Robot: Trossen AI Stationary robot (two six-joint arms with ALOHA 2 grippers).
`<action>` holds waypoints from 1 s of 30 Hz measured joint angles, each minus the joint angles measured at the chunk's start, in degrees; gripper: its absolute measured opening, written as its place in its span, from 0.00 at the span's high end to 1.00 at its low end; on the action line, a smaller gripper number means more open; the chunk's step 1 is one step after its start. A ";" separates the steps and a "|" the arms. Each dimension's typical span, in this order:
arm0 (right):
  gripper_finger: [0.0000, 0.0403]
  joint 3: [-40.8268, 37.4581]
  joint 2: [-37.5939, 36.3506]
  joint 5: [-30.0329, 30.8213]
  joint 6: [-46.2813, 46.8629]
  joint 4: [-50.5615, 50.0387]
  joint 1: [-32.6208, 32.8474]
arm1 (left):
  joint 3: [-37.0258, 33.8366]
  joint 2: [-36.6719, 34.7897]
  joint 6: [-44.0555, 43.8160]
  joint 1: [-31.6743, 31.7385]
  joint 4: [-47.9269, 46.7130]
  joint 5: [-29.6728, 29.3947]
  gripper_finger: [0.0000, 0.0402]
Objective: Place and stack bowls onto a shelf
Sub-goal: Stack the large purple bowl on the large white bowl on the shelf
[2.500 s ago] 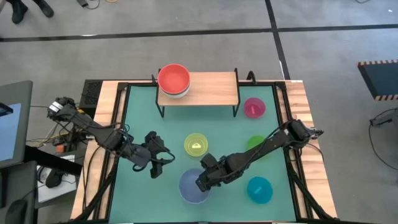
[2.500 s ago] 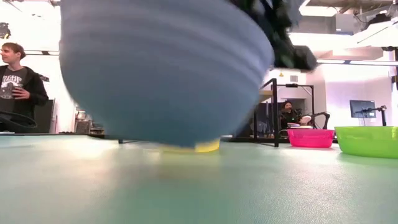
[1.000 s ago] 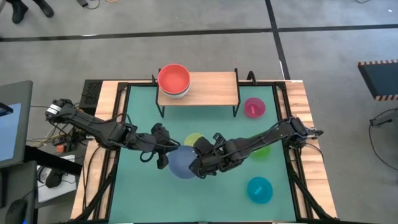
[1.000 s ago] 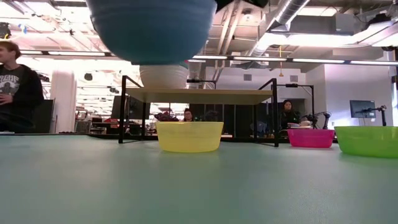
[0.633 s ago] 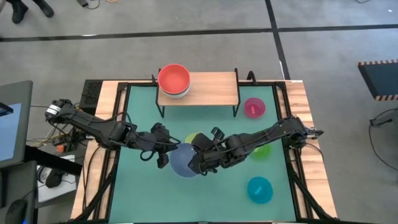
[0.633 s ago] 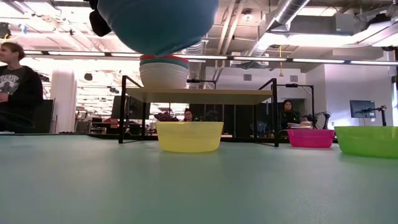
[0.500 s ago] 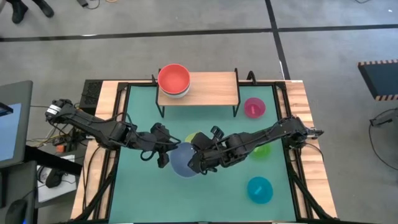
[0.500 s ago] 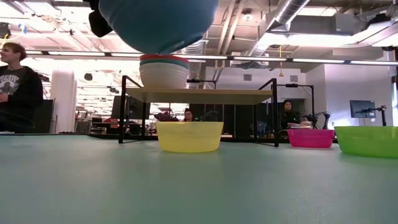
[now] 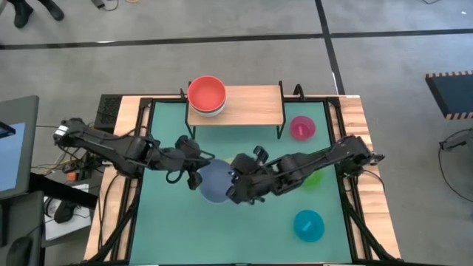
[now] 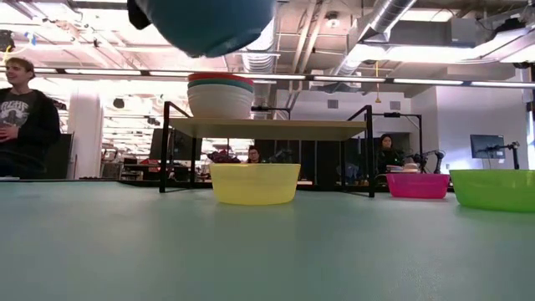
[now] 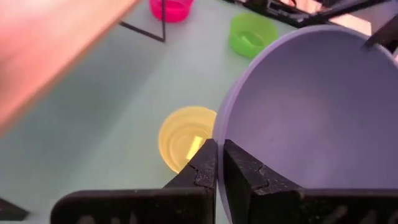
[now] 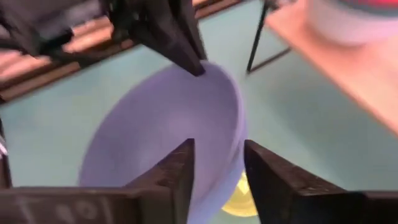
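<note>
Overhead, the left gripper point(image 9: 194, 174) pinches the periwinkle bowl point(image 9: 215, 182), cropped in the low view; the right gripper point(image 9: 235, 185) stands spread astride its rim.

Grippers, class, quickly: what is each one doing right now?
Left gripper: shut on the rim of the blue bowl, held above the table.
Right gripper: open, its fingers on either side of that bowl's rim, not clamping it.

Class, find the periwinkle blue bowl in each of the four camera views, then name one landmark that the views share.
High view: periwinkle blue bowl mid-table, between both grippers.
Low view: top edge, left of centre, raised above the table.
Left wrist view: fills the right side, rim pinched.
Right wrist view: centre.
Shared landmark: the yellow bowl, beneath or behind it; barely visible from above.
</note>
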 joint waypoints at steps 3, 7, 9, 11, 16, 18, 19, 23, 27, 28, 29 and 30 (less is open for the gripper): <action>0.51 0.00 -3.94 1.91 0.40 -0.01 0.00 | 3.22 -0.04 0.70 1.65 -2.57 -0.03 1.00; 0.50 -0.02 -8.63 2.80 -0.92 -0.09 -0.05 | 8.26 -0.04 2.58 4.72 -6.38 -1.38 1.00; 0.51 -0.07 -10.70 2.83 -2.63 -0.22 -0.07 | 10.61 -0.07 3.05 6.69 -7.88 -3.79 1.00; 0.52 -0.07 -12.44 2.73 -4.80 -0.80 -0.09 | 13.19 -0.07 4.04 8.93 -9.21 -6.26 1.00; 0.52 -0.09 -15.98 1.12 -5.44 -12.38 -0.93 | 18.82 -0.15 7.59 16.84 -10.32 -10.11 1.00; 0.52 -0.13 -16.78 1.06 -5.37 -17.50 -1.29 | 19.90 -0.13 8.11 20.71 -10.24 -10.37 1.00; 0.52 -0.15 -17.16 1.07 -5.40 -19.90 -1.67 | 20.07 -0.13 8.11 22.72 -10.07 -10.45 1.00; 0.52 -0.53 -18.92 0.15 -7.15 -27.52 -3.81 | 20.10 0.52 8.11 30.72 -9.99 -9.80 1.00; 0.52 -4.21 -22.16 -1.99 -11.06 -28.63 -6.95 | 20.08 2.19 8.07 36.70 -8.71 -7.50 1.00; 0.52 -5.39 -23.17 -3.14 -12.37 -28.16 -7.76 | 20.08 2.54 8.05 37.94 -8.40 -6.96 1.00; 0.52 -6.87 -24.26 -4.30 -13.66 -27.57 -8.63 | 20.08 2.94 8.01 39.01 -8.22 -6.66 1.00; 0.52 -8.40 -25.43 -5.54 -14.87 -26.95 -9.46 | 20.08 3.35 7.73 40.03 -8.25 -6.30 1.00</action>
